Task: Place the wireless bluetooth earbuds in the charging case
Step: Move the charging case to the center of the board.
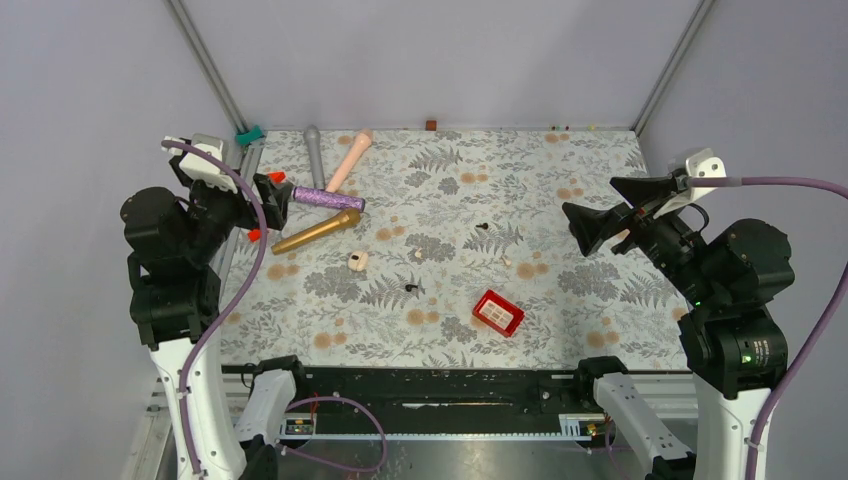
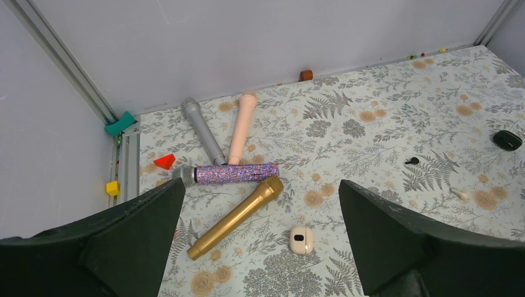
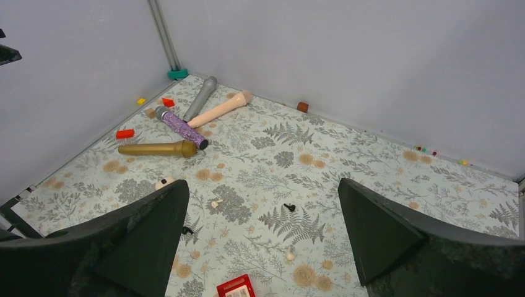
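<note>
A cream charging case [image 1: 357, 261] lies shut on the floral mat, left of centre; it also shows in the left wrist view [image 2: 301, 239] and the right wrist view [image 3: 163, 182]. Two whitish earbuds [image 1: 417, 254] [image 1: 506, 261] and two black earbuds [image 1: 482, 226] [image 1: 411, 288] lie loose around the middle. My left gripper [image 1: 268, 192] is open and empty, raised at the left edge over the microphones. My right gripper [image 1: 605, 210] is open and empty, raised at the right. A small black rounded thing [image 2: 507, 140] lies far right in the left wrist view.
A red box [image 1: 498, 312] lies near the front centre. Several microphones lie at the back left: grey [image 1: 314, 152], pink [image 1: 348, 160], purple glitter [image 1: 327, 198], gold [image 1: 316, 231]. Small red blocks [image 1: 277, 176] sit by the left rail, and a brown cube [image 1: 431, 125] by the back wall.
</note>
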Available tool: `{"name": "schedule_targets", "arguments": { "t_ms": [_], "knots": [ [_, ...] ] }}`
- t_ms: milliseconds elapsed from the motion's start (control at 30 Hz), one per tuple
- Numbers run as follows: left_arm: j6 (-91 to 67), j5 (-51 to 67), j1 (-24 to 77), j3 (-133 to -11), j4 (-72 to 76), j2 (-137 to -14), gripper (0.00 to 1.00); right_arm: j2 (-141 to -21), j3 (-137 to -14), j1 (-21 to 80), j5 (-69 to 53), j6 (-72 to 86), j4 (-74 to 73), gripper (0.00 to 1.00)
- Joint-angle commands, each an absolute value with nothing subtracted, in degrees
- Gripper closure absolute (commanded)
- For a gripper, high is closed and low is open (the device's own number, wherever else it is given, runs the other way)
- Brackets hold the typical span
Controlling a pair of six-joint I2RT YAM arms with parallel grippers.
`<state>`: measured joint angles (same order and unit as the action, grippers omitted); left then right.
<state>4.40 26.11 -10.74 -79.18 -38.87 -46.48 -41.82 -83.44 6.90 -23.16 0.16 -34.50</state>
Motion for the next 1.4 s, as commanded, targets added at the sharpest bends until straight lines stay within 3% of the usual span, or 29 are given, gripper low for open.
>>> {"name": "schedule_targets", "arguments": {
  "t_ms": [0, 567, 933, 1167, 1367],
  "knots": [
    [3.51, 27.08, -11.37, -80.65, -35.86, -46.06, 0.02, -41.75, -84.86, 6.56, -22.39, 1.43, -33.93, 0.01],
    [14.89, 30.31, -11.69, -75.72, -38.51, -40.19, 0.02, -39.68, -80.07, 6.59, -19.42, -5.11, -32.36, 0.02],
    [16.62, 38.44, -11.65, -66.93, -38.58, -41.36, 0.01, -46.62, -74.59, 6.58, -9.36, -10.39, -33.58, 0.02],
    [18.79, 33.83, -9.68, -63.96, -38.61, -43.91, 0.01, -56.04, -75.57, 6.56, -6.30, -12.63, -33.66, 0.02],
    [19.01, 24.79, -0.63, -61.79, -38.76, -50.05, 0.02, -59.17, -71.20, 6.63, -5.75, -11.08, -30.01, 0.02]
  ]
}}
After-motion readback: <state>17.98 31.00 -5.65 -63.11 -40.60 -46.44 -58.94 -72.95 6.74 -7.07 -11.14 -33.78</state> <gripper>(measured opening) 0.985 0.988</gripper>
